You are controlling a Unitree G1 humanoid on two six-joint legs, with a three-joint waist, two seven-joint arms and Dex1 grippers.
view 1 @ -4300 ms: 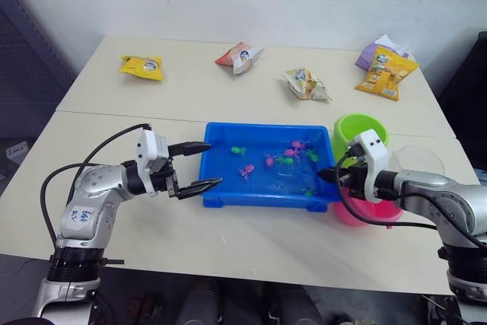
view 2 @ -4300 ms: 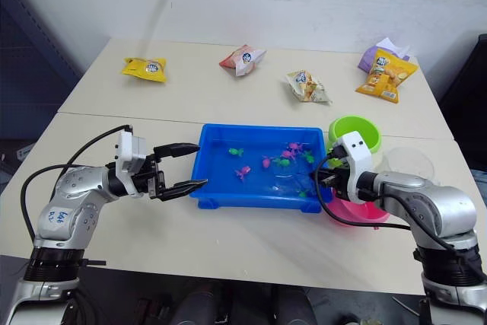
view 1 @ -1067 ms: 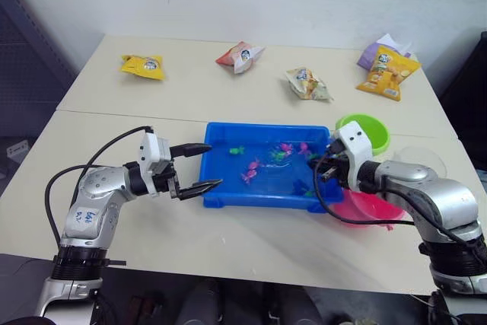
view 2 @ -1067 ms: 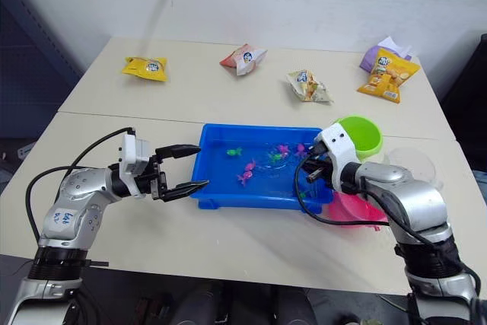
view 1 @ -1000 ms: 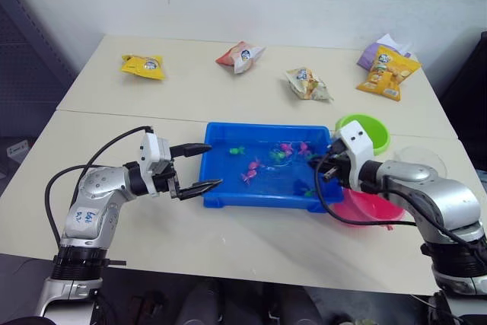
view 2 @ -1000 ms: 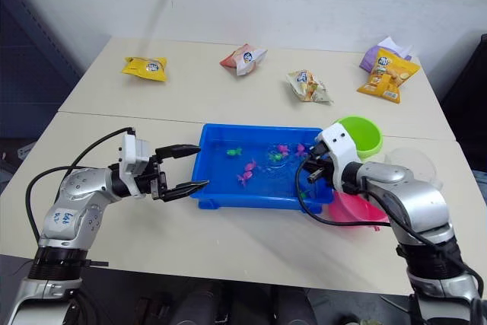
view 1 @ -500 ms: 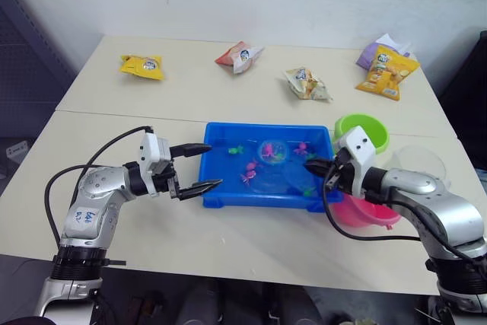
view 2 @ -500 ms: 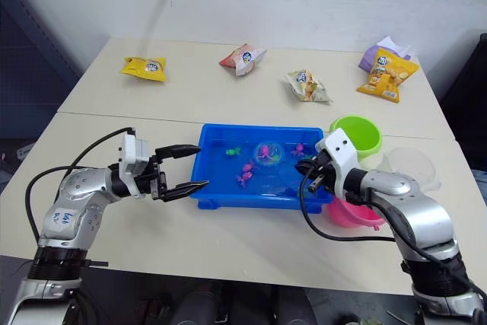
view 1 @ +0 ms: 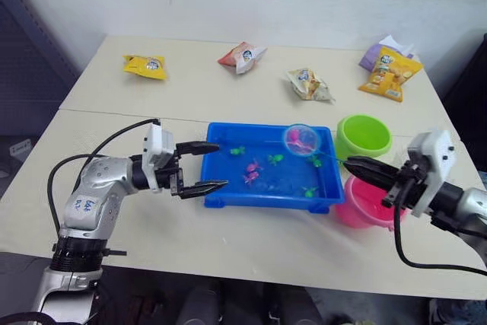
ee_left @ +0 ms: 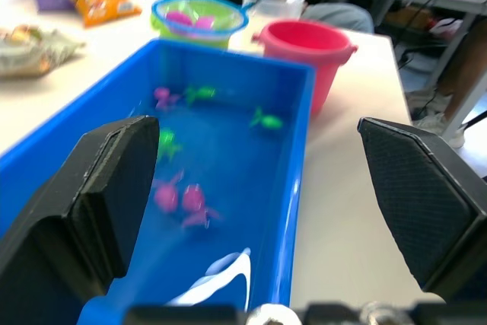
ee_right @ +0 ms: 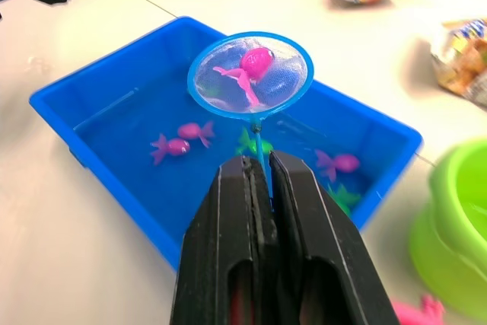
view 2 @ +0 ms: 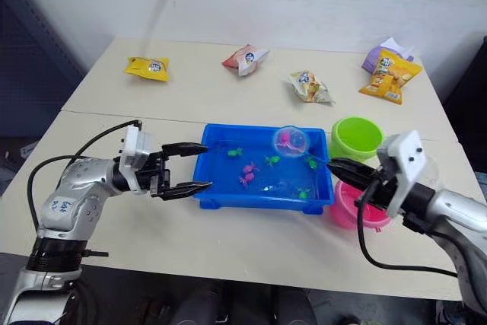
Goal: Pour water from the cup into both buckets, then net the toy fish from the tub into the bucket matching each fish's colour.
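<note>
The right gripper (ee_right: pixel 259 180), jaws clamped on the stick of the small blue-rimmed mesh net (ee_right: pixel 250 74), lifts a pink plastic fish (ee_right: pixel 253 62) over the shallow bright blue plastic tub (view 1: pixel 221 188), while the left gripper (view 1: pixel 204 167) gapes wide and empty at its end.

**Readable text: almost none**

The only writing is on a small white label (view 1: pixel 86 205) on the left arm's upper segment, well to the left of the tub's (view 1: pixel 228 197) near-left corner. It carries blue handwritten marks, too small to make out. The snack packets (view 1: pixel 144 65) beyond the tub bear round printed logos, but none of their lettering can be read.
</note>
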